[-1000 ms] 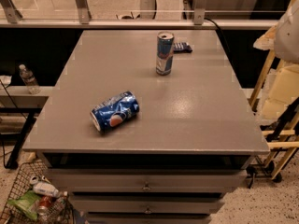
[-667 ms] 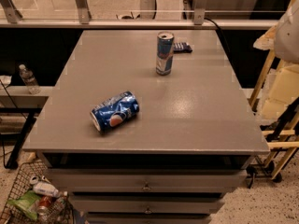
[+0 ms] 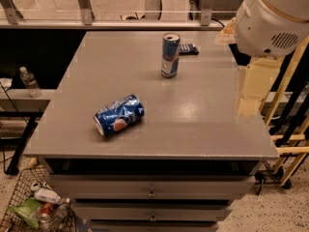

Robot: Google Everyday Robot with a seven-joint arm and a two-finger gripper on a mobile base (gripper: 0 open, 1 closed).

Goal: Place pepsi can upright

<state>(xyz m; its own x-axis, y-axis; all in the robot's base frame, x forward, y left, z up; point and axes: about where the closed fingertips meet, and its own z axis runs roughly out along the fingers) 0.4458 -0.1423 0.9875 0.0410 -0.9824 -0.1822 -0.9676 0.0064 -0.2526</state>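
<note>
The pepsi can [image 3: 119, 115] is dark blue and dented, with a round red, white and blue logo. It lies on its side on the front left part of the grey table [image 3: 193, 124], its silver end facing front left. My arm and gripper show: a big white joint [image 3: 273, 18] at the top right and a cream gripper finger hanging below it over the table's right edge. My gripper itself is in view. The arm is well to the right of the can and apart from it.
A taller, slim blue-and-silver can [image 3: 170, 55] stands upright at the back middle, with a small dark object [image 3: 188, 48] behind it. Drawers [image 3: 150, 192] sit under the table top. A wire basket of rubbish [image 3: 34, 207] is at the lower left, and a water bottle [image 3: 30, 81] on a left shelf.
My arm has swung in from the right edge and now fills the upper right, reaching over the table's right edge. The cans have not moved.
</note>
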